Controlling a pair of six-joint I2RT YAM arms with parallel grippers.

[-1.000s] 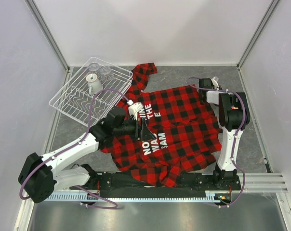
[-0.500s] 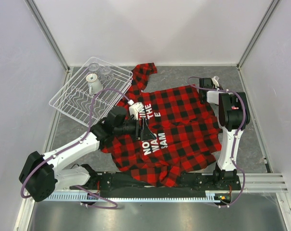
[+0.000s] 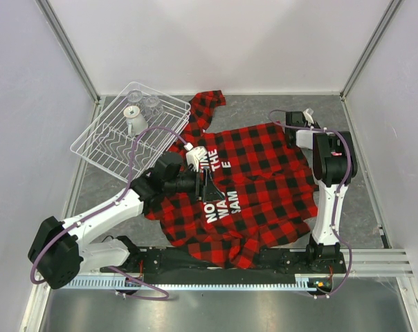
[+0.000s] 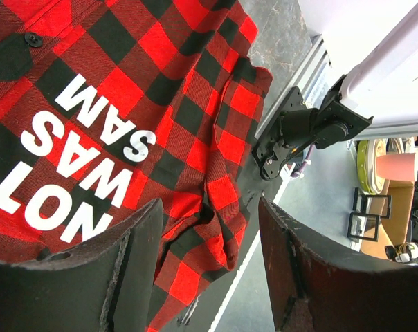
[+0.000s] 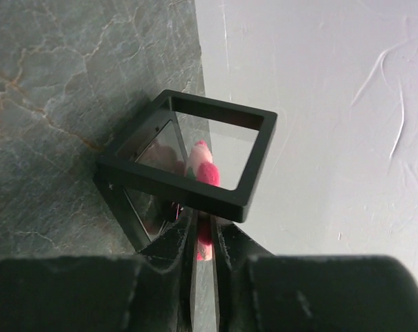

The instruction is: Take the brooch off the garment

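Note:
The red-and-black plaid garment (image 3: 257, 180) lies spread on the table, its white lettering facing up; it also fills about the left half of the left wrist view (image 4: 126, 104). My left gripper (image 3: 210, 185) hovers over the lettering, open and empty (image 4: 209, 263). My right gripper (image 3: 307, 116) is at the back right, off the garment. In the right wrist view it (image 5: 205, 225) is shut on the pink-and-white brooch (image 5: 207, 173), holding it at a small black square frame box (image 5: 153, 183) that stands on the grey table by the white wall. I cannot tell whether the brooch touches the box.
A white wire dish rack (image 3: 98, 149) with clear glasses stands at the back left, touching the garment's sleeve. White walls close in the table on three sides. The arm bases and a metal rail (image 3: 375, 259) run along the near edge.
The left arm has stayed still over the garment. The right gripper has stayed at the back right, shut on the brooch.

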